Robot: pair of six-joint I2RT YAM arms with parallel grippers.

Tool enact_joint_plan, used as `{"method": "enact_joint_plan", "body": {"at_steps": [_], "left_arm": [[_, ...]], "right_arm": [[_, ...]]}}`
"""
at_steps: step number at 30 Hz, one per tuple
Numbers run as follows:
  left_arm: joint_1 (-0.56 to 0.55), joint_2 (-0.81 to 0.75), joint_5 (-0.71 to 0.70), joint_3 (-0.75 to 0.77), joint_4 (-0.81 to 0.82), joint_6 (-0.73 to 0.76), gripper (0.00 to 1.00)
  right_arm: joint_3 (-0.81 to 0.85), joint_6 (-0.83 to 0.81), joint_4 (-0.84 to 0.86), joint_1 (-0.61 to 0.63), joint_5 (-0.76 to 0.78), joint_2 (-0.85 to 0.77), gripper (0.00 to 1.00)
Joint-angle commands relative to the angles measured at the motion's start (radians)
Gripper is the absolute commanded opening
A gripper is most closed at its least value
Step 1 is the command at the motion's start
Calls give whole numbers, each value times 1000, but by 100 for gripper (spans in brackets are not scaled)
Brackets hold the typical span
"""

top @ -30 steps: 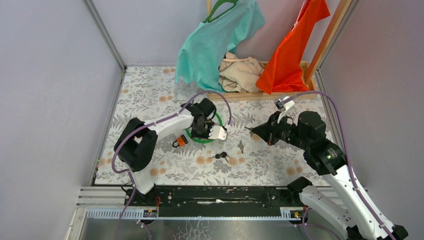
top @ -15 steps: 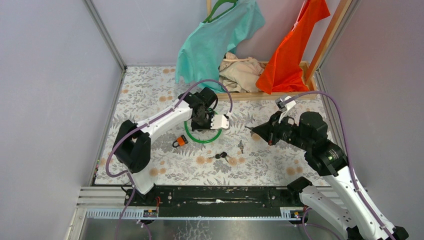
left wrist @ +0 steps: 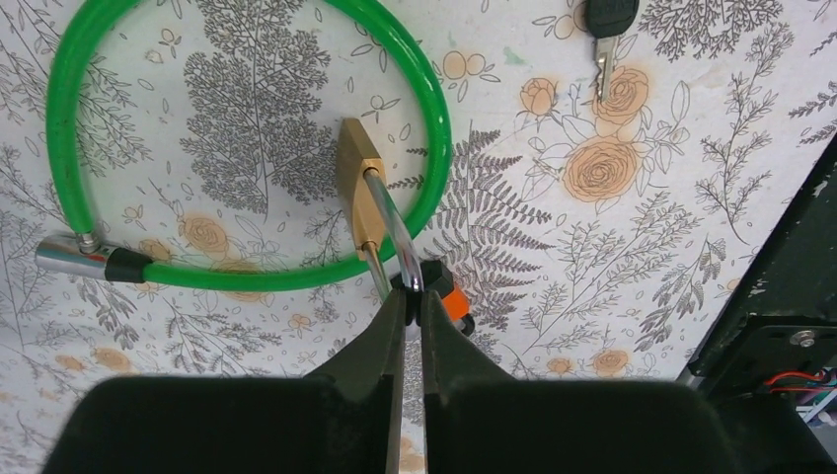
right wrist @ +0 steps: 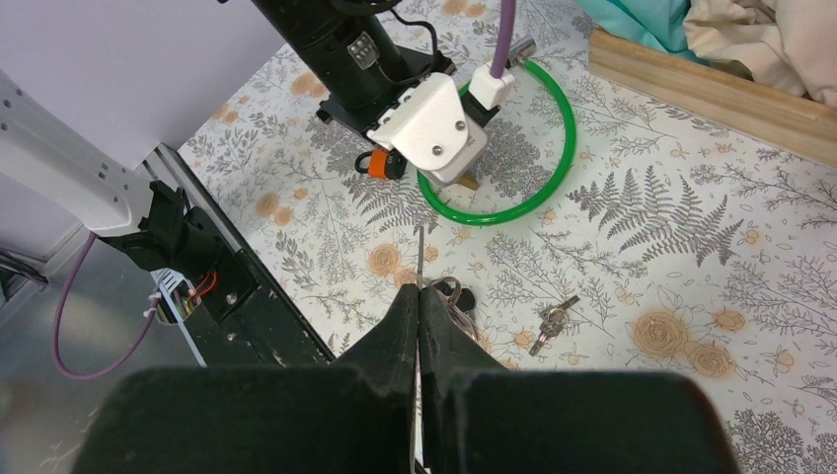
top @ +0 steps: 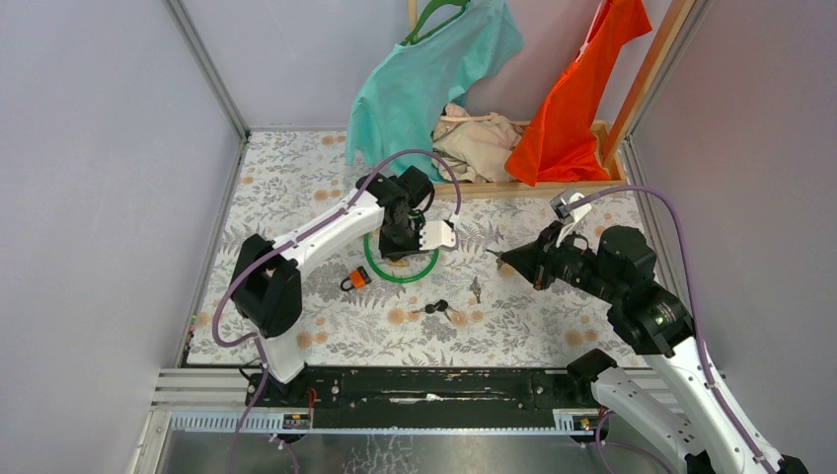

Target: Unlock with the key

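Observation:
My left gripper (left wrist: 413, 294) is shut on the silver shackle of a brass padlock (left wrist: 360, 183), which hangs below the fingers over a green cable loop (left wrist: 439, 148). In the top view the left gripper (top: 403, 242) hides that padlock above the green cable loop (top: 400, 275). My right gripper (right wrist: 418, 291) is shut on a key (right wrist: 418, 252), whose thin blade sticks out edge-on toward the left arm. In the top view the right gripper (top: 511, 260) hovers to the right of the left one, apart from it.
A small orange padlock (top: 357, 278) lies left of the loop. Black-headed keys (top: 439, 308) and a silver key bunch (top: 476, 289) lie on the floral table. A wooden frame (top: 513, 185) with teal and orange clothes stands at the back. The black rail (top: 424, 385) runs along the near edge.
The left arm has risen with the brass padlock in its grip. The right arm has shifted slightly right and nearer, still gripping the key.

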Motion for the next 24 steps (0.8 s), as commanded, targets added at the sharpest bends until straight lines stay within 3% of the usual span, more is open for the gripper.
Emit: {"method": "enact_joint_plan", "body": {"at_steps": [1,7,15,24], "left_arm": [[2,71,-24,71,-12,-24,0],[4,120,-54,142,-23,-21,0],[4,148,-99,130,11,-17,0],[4,156,-115,128,43,-19,19]], "right_arm": [[23,3,48,-3,14,-17,0],[19,-10,47,-3,21,-21,0],[34,-26,41,-4,30,-14,0],[34,-26,46,-4,27,-7,0]]}}
